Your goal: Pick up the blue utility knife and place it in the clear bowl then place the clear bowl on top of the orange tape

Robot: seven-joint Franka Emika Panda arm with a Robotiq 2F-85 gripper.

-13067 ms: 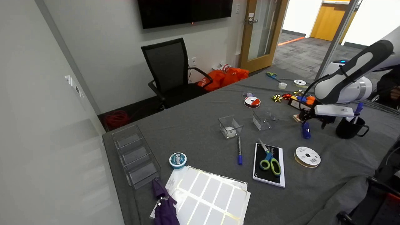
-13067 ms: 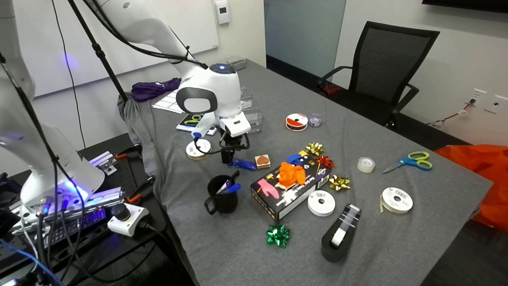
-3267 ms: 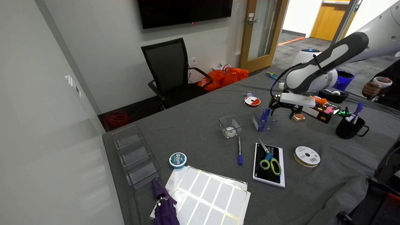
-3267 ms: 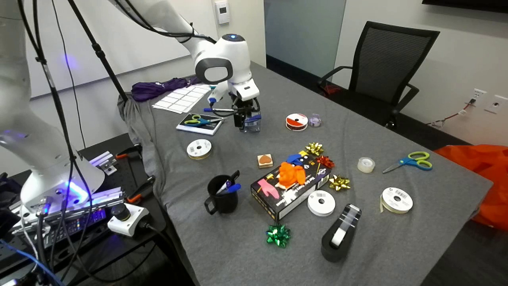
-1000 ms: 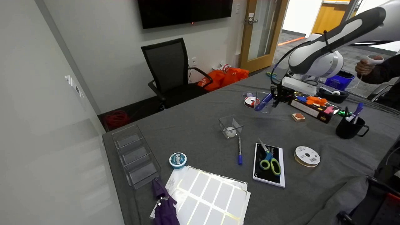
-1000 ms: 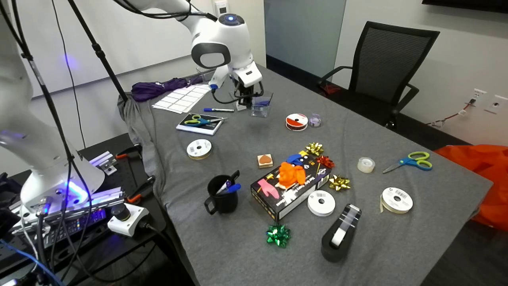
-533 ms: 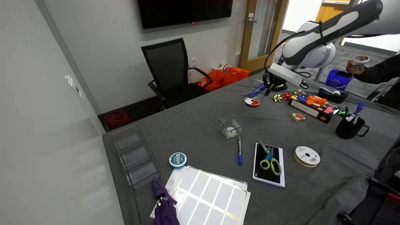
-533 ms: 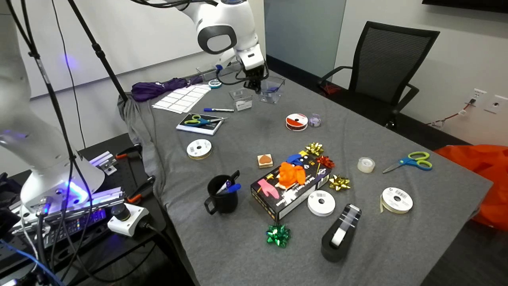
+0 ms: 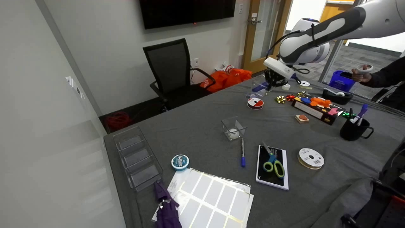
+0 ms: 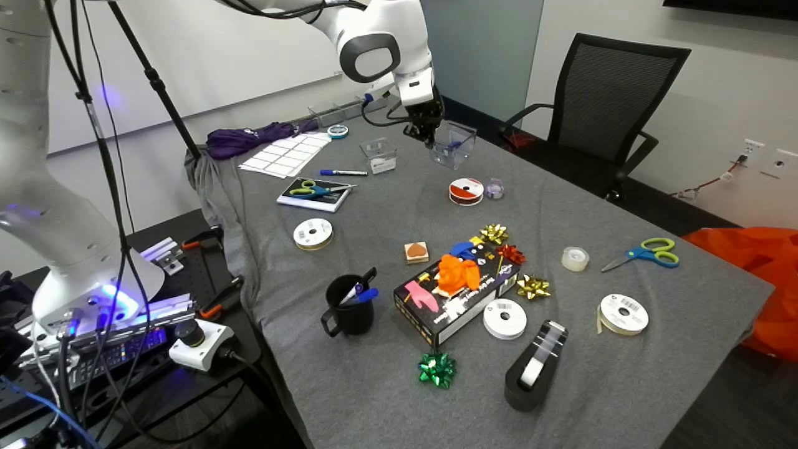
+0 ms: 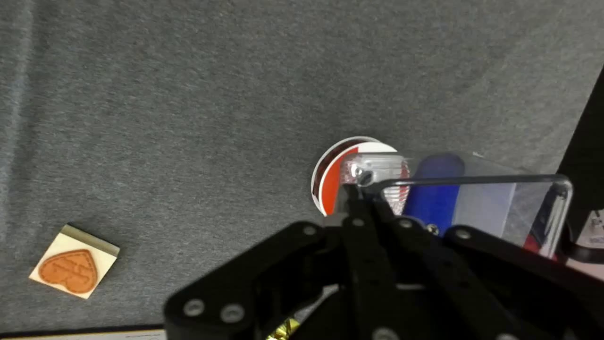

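No text legible; lettering on teal tin (image 9: 180, 161) too small

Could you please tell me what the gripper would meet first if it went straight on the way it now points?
Most likely the red-and-white ribbon roll, lying ahead in the wrist view; the clear bowl held by the gripper would probably touch it first, though depth is unclear.

Office room with mesh chair (image 9: 171, 63), wall screen (image 9: 190, 12), whiteboard (image 10: 218, 62)
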